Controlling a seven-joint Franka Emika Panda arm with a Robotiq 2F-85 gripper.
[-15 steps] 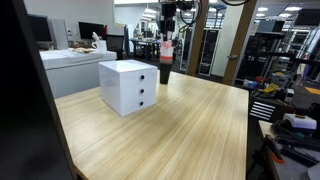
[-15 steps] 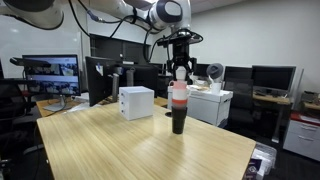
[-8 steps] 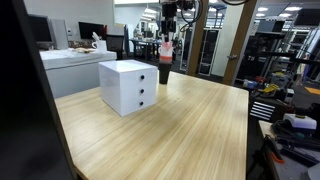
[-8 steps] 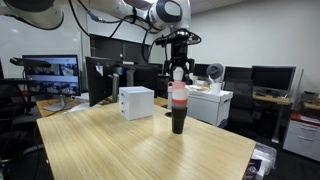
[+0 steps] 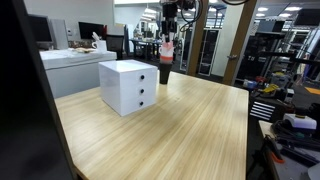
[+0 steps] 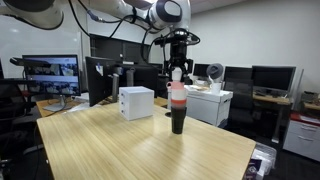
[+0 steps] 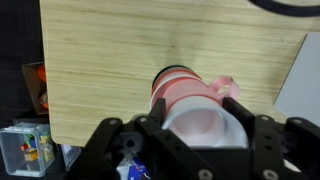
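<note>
There is print on a small blue and white box (image 7: 25,150) at the bottom edge of the wrist view, beyond the table's edge, and it is too blurred to read. The cups and the drawer unit show no legible marking.

The gripper (image 6: 178,70) hangs straight down over a tall stack of cups (image 6: 178,105) that stands upright on the wooden table (image 6: 130,150), near its far edge in an exterior view. The stack has a black cup at the bottom, red and pink cups above it, and a white cup (image 6: 178,76) on top.

In the wrist view the white cup (image 7: 200,128) fills the gap between the two black fingers (image 7: 150,122), which are part-way spread and lie against its opposite sides, pinching it just below the rim. The red and pink cups (image 7: 180,88) show directly beyond it. Whether the white cup is raised clear of the one beneath cannot be told.

A white three-drawer unit (image 5: 128,87) with dark knobs stands on the table, apart from the stack (image 5: 165,62). The gripper (image 5: 167,38) is well above its height.
</note>
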